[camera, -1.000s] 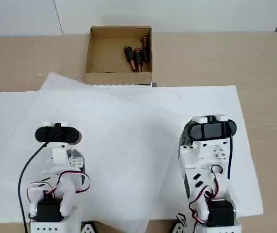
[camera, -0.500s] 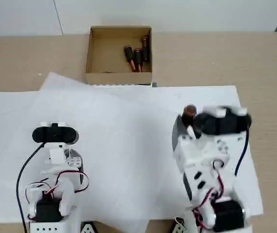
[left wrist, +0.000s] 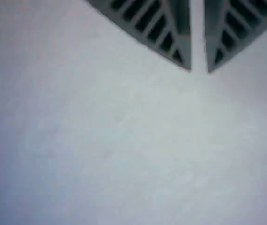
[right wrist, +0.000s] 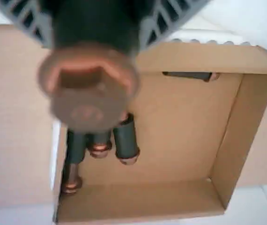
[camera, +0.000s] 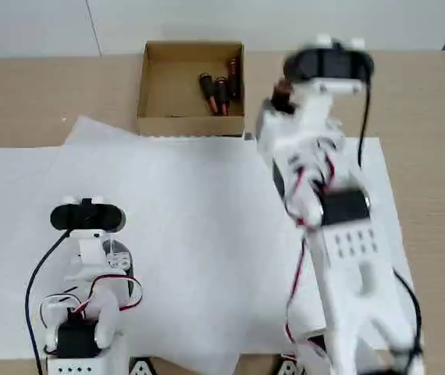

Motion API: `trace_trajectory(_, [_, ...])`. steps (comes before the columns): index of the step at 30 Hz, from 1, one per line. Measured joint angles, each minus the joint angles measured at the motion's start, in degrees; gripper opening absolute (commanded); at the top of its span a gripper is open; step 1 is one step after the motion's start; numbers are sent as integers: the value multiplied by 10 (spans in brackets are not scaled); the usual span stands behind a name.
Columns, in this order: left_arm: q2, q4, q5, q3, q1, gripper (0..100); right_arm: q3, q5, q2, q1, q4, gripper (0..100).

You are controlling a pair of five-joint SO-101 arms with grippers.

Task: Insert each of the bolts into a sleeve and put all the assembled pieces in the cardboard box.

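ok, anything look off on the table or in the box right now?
Nothing damaged or spilled. Only one white paper sheet lies askew to the other, a corner poking out near the brown cardboard box. The copper-and-black assembled pieces lie inside the box.

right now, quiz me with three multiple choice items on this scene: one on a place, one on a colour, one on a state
1. Where is the right gripper?
A. beside the cardboard box
B. inside a drawer
C. over a sink

2. What colour is the head of the assembled piece it holds?
A. blue
B. copper
C. white

3. What state is the right gripper in?
A. open, empty
B. shut on the assembled piece
C. open around a cup

Answers: 1 A, the high view shows it just right of the box; 2 B, the right wrist view shows a copper head; 3 B, its fingers flank the piece's dark sleeve.
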Motion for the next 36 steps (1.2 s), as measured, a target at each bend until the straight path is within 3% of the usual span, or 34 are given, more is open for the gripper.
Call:
trace_trajectory(11, [0,0,0,0,0,6,-235,86,268,0,-6,2])
trace_trajectory(15, [0,0,0,0,0,6,-302,127,364,0,-60,3])
trace_trajectory(21, [0,0,0,0,0,6,-393,211,512,-31,-144,3])
trace_trajectory(32, [0,0,0,0,0,6,-577,316,732,-83,-153,8])
trace_trajectory(36, [0,0,0,0,0,6,-644,345,782,-85,-153,117])
